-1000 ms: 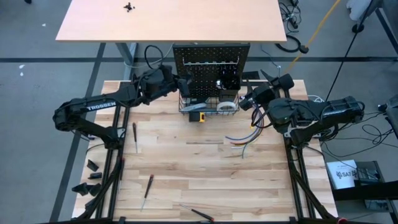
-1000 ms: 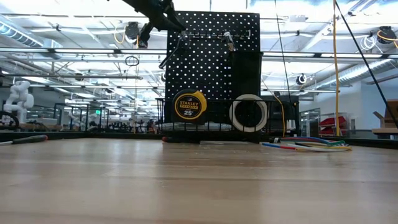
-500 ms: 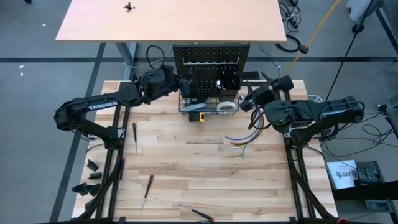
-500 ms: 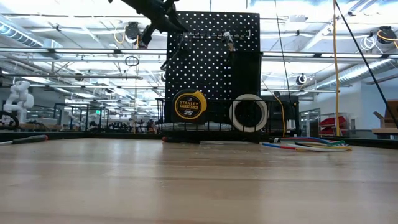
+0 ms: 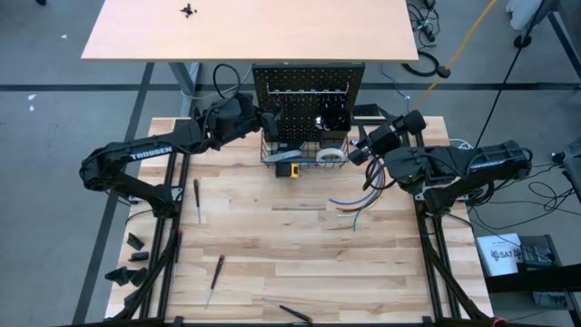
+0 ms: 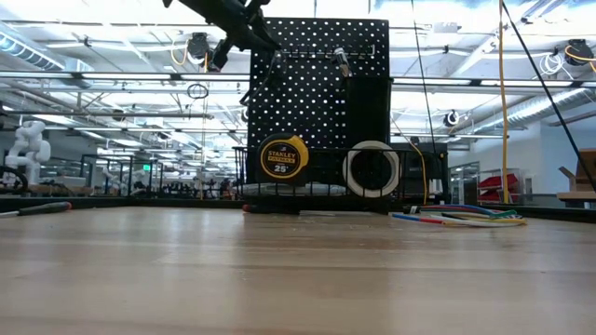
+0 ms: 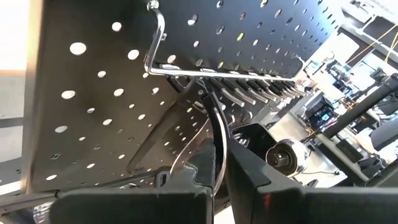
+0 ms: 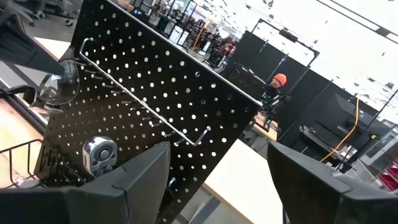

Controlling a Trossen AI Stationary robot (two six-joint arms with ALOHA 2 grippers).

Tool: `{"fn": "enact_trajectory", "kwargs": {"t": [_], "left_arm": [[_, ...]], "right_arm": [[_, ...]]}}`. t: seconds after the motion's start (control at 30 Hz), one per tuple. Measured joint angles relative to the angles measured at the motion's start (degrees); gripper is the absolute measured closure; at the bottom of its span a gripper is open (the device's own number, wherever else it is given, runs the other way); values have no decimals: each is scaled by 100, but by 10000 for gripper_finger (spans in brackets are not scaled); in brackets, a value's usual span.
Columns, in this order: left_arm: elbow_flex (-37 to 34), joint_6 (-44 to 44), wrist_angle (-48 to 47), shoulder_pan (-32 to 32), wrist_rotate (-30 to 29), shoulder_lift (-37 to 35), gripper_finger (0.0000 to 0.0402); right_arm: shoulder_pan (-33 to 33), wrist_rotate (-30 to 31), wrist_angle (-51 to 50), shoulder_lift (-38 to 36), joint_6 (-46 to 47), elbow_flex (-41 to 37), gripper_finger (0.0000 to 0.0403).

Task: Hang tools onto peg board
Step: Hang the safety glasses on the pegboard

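My left gripper (image 7: 216,177) pinches a thin arm of the safety glasses against the peg board's (image 5: 309,100) hook rail (image 7: 230,70). My right gripper (image 5: 357,150) waits partly open, right of the board.

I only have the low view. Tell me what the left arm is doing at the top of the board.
Observer: In the left wrist view the left gripper is shut on a dark arm of the safety glasses whose top reaches the hook rail.
Operator: Report the right gripper; it is not in my view.
Observer: The high view puts the right gripper beside the right edge of the peg board, with its fingers open and nothing between them.
Operator: Count what is left on the table.
Observer: From above, three screwdrivers lie loose: one on the left, one lower and one at the near edge.
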Motion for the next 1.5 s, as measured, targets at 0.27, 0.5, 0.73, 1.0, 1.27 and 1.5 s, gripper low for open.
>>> {"fn": "enact_trajectory", "kwargs": {"t": [0.27,0.5,0.73,1.0,1.27,1.5], "left_arm": [[2,-42,-54,2,56,-1,382],[2,-191,-59,2,52,32,382],[2,-210,-70,-77,-62,38,391],[0,-199,-144,-138,-75,45,393],[-8,-32,-104,-104,141,44,384],[-33,95,-30,-39,294,72,339]], "right_arm": [[0,0,-4,0,0,0,140],[0,0,-4,0,0,0,140],[0,0,-29,0,0,0,140],[0,-1,-309,0,296,0,140],[0,-440,-468,0,560,0,140],[0,-584,-495,0,615,0,140]]}}
